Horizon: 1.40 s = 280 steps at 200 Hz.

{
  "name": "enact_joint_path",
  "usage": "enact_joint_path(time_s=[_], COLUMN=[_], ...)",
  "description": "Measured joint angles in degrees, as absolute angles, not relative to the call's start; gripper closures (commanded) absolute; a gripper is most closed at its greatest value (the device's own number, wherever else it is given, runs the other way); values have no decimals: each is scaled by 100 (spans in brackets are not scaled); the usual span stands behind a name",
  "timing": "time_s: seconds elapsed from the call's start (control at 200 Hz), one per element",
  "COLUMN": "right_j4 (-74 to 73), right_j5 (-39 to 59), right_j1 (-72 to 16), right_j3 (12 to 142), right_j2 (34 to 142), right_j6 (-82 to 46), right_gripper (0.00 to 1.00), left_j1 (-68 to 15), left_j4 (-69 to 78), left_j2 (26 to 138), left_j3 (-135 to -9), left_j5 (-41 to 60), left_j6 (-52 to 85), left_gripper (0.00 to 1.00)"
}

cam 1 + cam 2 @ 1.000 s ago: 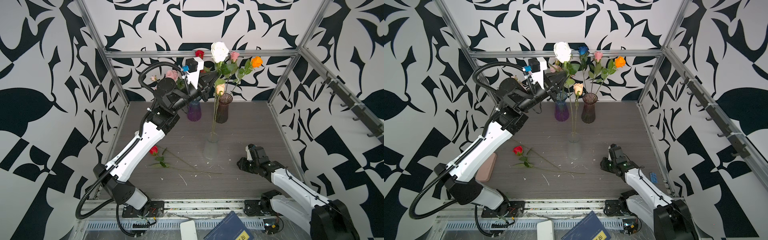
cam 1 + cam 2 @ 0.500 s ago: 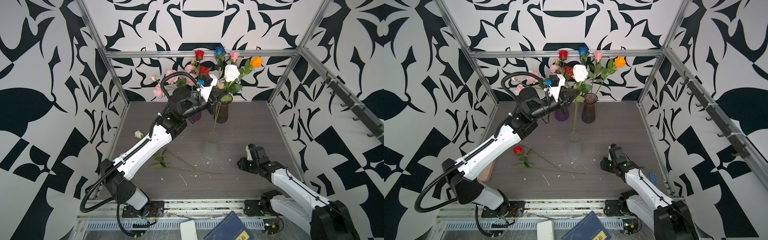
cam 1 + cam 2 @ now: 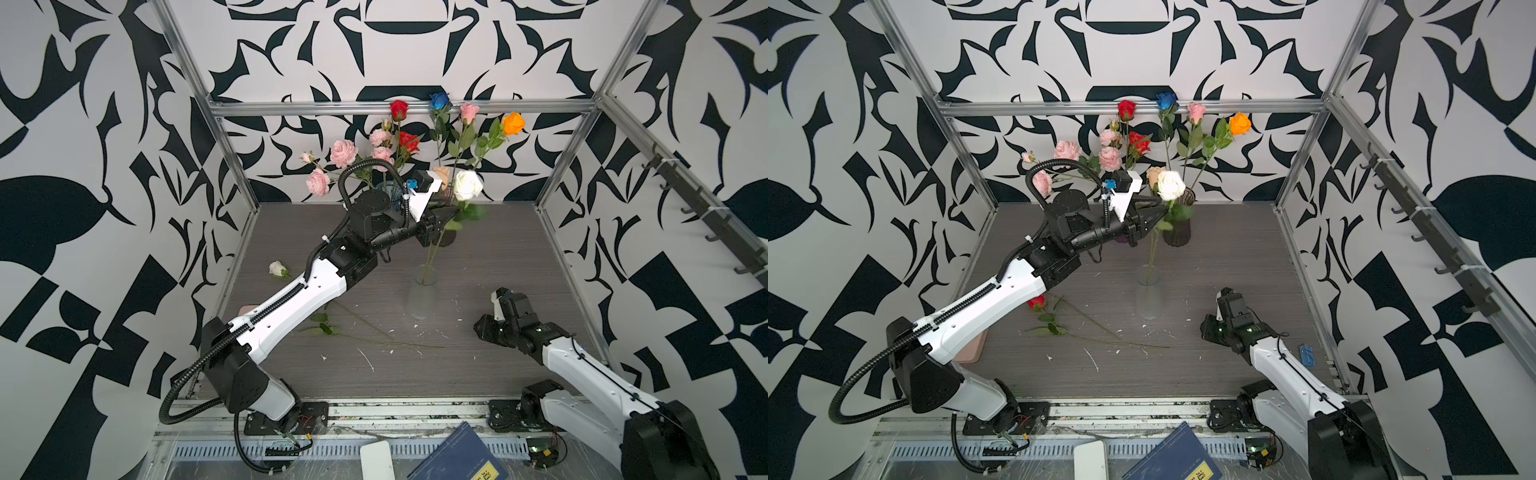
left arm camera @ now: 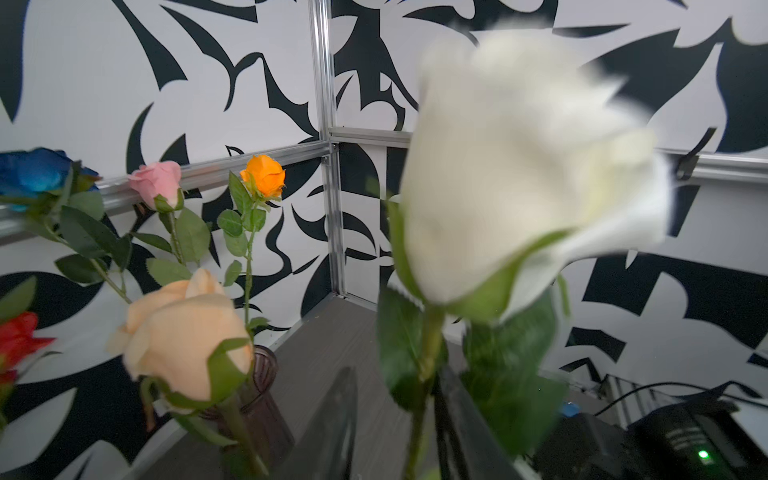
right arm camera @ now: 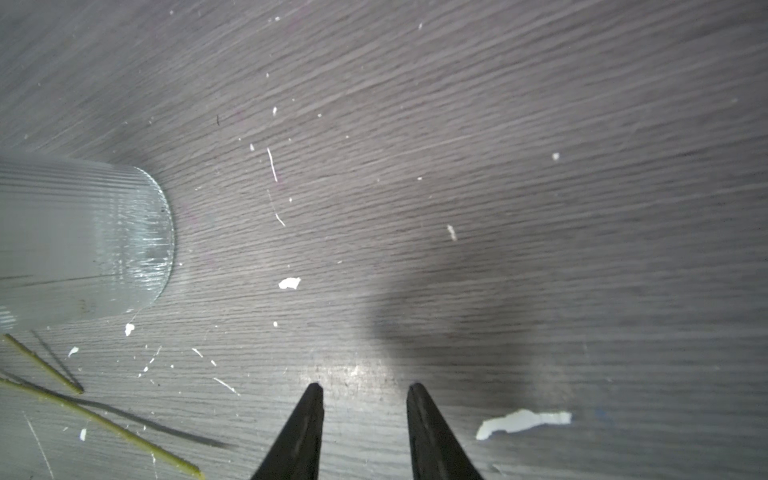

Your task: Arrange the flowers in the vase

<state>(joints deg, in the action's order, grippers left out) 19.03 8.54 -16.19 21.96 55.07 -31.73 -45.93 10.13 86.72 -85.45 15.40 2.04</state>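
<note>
**Step in hand:** letting go of the white rose over the clear vase.

**Left gripper:** I have it high, at the stem just under the bloom. In the left wrist view its fingers stand spread with the stem between them, nearer one side, and I see no pinch. The bloom is blurred there.

**White rose:** the stem leans down into the mouth of the clear vase, mid-bench. I cannot tell how deep its foot sits.

**Right gripper:** low over the bench, near the vase's base. Its fingers are spread with nothing between them.

**In vases at the back:** blue, pink and orange roses stand in the dark vase. The pink spray stands beside it, its vase mostly hidden behind my left arm.

**Outstanding, lying on the bench:** the fallen red rose and the small white rose.

**Next move, my judgement:** back the left fingers straight off the stem without catching a leaf — the rose leans and the vase is narrow, so a snag could tip both. After that, the fallen red rose — a stem lying flat calls for a low, level pinch.
</note>
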Motion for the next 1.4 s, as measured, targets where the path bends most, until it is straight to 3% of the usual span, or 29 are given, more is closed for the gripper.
enact_joint_path(time_s=[0.31,0.585,0.755,1.14,1.4], right_j4=[1907,1900,1894,1798,1761], right_j5=[847,808,788,937,1076], right_j1=[-1619,-1623,-1623,-1667,-1671], right_j3=[2196,2196,2196,2202,2370], right_j2=[5561,5551,5513,6001,6401], right_j6=[-3173,-3175,-3175,-3153,-3122], right_gripper=[62,62,62,62,62], left_j1=[-4593,-4550,-4401,-4333,-4073], left_j4=[733,172,-257,-1234,-1275], left_j2=[7819,6241,5299,4318,4563], left_j3=[-7981,-6943,-6104,-4165,-3039], left_j5=[923,298,-104,-832,-1055], left_j6=[-5,-139,12,1588,3249], left_gripper=[60,53,37,28,25])
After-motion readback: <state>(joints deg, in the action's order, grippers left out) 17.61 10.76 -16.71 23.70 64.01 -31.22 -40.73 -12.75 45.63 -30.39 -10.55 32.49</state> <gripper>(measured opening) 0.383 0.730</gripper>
